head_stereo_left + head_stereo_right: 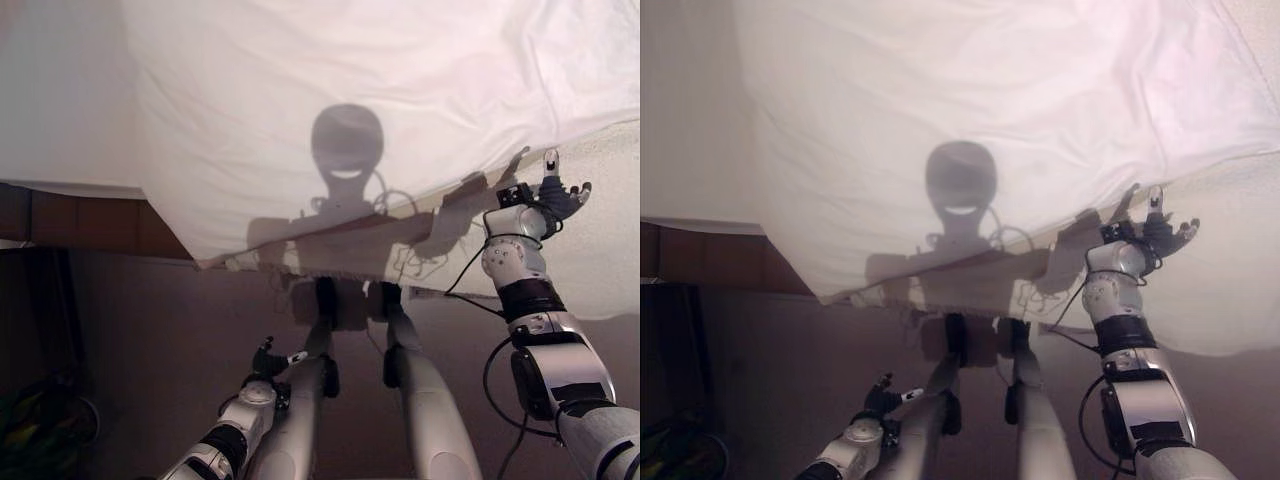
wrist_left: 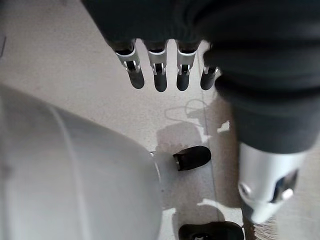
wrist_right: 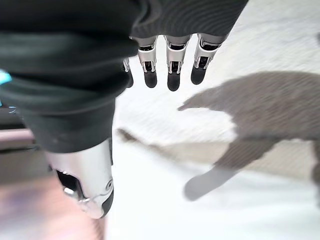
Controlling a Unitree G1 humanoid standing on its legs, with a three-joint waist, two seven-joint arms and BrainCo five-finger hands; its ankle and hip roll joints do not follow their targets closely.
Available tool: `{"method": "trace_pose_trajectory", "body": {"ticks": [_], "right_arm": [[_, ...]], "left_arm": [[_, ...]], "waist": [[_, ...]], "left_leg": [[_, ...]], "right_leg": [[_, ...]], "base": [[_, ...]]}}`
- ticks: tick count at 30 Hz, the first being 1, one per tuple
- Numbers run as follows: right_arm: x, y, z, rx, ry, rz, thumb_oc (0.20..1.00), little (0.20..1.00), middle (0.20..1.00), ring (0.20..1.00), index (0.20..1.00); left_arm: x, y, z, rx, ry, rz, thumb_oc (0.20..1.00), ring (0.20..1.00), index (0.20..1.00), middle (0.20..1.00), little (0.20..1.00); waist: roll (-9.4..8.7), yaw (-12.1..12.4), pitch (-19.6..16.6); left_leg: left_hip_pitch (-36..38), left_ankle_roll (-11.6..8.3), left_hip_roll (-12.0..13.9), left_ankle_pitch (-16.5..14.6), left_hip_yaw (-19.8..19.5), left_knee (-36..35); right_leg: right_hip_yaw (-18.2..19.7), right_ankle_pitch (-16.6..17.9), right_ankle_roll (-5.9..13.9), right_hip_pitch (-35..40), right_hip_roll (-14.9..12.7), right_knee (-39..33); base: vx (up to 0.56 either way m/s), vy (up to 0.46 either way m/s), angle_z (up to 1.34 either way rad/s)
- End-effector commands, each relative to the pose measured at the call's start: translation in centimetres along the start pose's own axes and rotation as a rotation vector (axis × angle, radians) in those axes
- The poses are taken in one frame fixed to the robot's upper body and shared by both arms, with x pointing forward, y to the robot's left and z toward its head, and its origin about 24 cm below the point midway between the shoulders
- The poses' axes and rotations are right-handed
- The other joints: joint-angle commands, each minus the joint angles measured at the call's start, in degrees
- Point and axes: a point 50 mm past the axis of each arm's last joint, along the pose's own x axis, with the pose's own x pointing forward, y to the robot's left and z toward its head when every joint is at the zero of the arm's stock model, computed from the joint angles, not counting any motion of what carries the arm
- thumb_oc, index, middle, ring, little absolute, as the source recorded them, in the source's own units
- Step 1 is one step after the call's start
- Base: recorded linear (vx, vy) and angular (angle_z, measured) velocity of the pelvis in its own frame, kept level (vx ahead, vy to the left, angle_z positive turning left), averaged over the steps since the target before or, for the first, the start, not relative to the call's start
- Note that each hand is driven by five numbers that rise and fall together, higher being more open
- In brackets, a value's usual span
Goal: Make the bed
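A white duvet [image 1: 330, 110] lies spread over the bed, its lower edge running slantwise from the lower left up to the right. Below that edge on the right the textured mattress cover [image 1: 610, 220] shows bare. My right hand [image 1: 556, 197] is raised just under the duvet's edge, fingers straight and apart, holding nothing; its fingers [image 3: 172, 75] hang above the white bedding [image 3: 260, 55]. My left hand [image 1: 268, 358] hangs low by my side over the floor [image 2: 60, 70], fingers [image 2: 160, 77] relaxed and empty.
The bed's dark wooden side rail [image 1: 90, 220] shows at the left under the overhanging sheet. Grey floor [image 1: 150, 330] stretches in front of the bed. Some dark clutter [image 1: 35, 420] sits in the lower left corner.
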Motion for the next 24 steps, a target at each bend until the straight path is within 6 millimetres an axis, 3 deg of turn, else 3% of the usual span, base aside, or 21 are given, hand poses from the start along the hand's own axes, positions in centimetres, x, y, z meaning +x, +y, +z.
{"method": "trace_pose_trajectory", "body": {"ticks": [1, 8, 12, 24], "right_arm": [[-0.2, 1.7, 4.3, 0.014, -0.239, 0.118, 1.000, 1.000, 1.000, 1.000, 1.000], [-1.3, 2.3, 7.0, -0.073, -0.479, 0.226, 1.000, 1.000, 1.000, 1.000, 1.000], [-1.1, 2.2, 6.8, -0.069, -0.469, 0.203, 1.000, 1.000, 1.000, 1.000, 1.000], [4.2, 1.2, 5.7, -0.014, -0.209, -0.046, 1.000, 1.000, 1.000, 1.000, 1.000]], "left_arm": [[-0.1, 0.2, -1.0, 0.031, 0.015, 0.020, 1.000, 1.000, 1.000, 1.000, 1.000], [0.1, 0.7, -0.3, 0.060, -0.031, 0.039, 1.000, 1.000, 1.000, 1.000, 1.000], [0.1, 0.9, -0.4, 0.069, -0.030, 0.043, 1.000, 1.000, 1.000, 1.000, 1.000], [0.0, 1.0, -1.1, 0.069, -0.009, 0.022, 1.000, 1.000, 1.000, 1.000, 1.000]], "waist": [[-1.53, 0.8, -0.4], [-1.53, 0.9, -0.4], [-1.46, 1.1, -0.4], [-0.24, 2.4, -0.4]], "left_leg": [[2.6, -3.00, -1.1, -4.4, 1.4, 0.1], [2.8, -3.01, -1.1, -4.2, 1.2, 0.1], [2.8, -3.06, -1.1, -4.2, 1.1, 0.1], [1.8, -3.48, -1.2, -4.2, 0.6, 0.1]], "right_leg": [[1.6, -7.3, 6.54, -0.2, -3.3, 9.8], [1.3, -7.4, 6.54, -0.1, -3.2, 9.9], [1.2, -7.5, 6.52, -0.1, -3.2, 10.0], [0.7, -7.5, 6.53, -0.9, -3.3, 10.1]], "base": [[0.00, 0.000, 0.00], [0.00, -0.005, 0.00], [0.00, 0.000, 0.00], [0.00, -0.003, 0.01]]}}
